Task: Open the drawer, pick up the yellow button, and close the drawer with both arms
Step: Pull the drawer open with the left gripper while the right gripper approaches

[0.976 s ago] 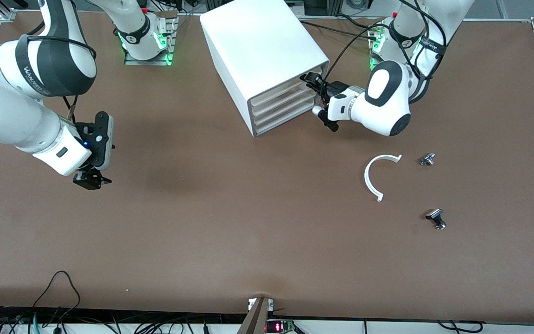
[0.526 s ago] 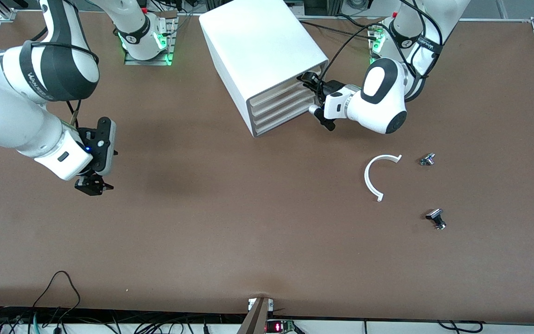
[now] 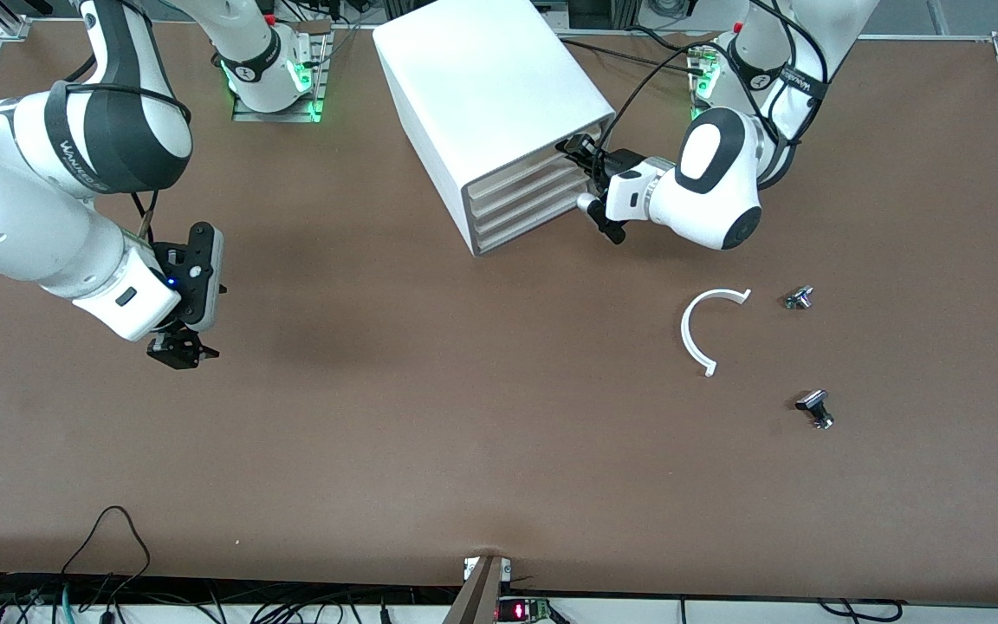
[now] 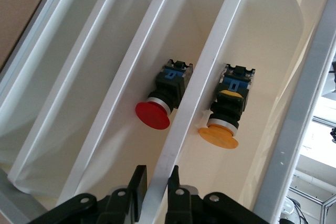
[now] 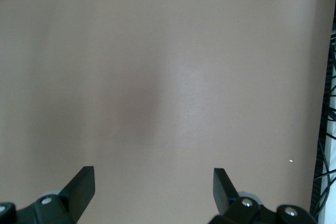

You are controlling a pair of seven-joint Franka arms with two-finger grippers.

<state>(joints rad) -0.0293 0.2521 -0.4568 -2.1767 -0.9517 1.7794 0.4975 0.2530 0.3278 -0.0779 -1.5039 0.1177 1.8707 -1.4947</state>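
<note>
The task is barely under way: the drawer [image 4: 206, 74], uppermost in the white cabinet [image 3: 482, 78] that stands midway along the desk edge by the robots' bases, sits flush with the three drawers under it, so opening, taking and closing are all left to do. The left gripper [image 3: 581, 156] is at the cabinet's front corner toward the left arm's end. In the left wrist view its fingers are set narrow on either side of the top drawer's front lip, apparently pinching it (a grip ready for the pull, as I judge it). The button [image 4: 226, 124] lies inside that top drawer, orange-yellow cap toward the left arm's end, untouched. The right gripper [image 3: 177, 351] hangs with its fingers spread wide and nothing between them, over bare table [image 3: 464, 433] toward the right arm's end of the desk; that arm waits. By count there are two arms, one cabinet with four drawers, and two push buttons in view inside: the orange-yellow one and a red button [image 4: 157, 109] in the drawer below. On the desk toward the left arm's end lie two small knobs [image 3: 799, 297] [image 3: 815, 407], well apart from each other. One curved white strip [image 3: 694, 334] lies near them.
</note>
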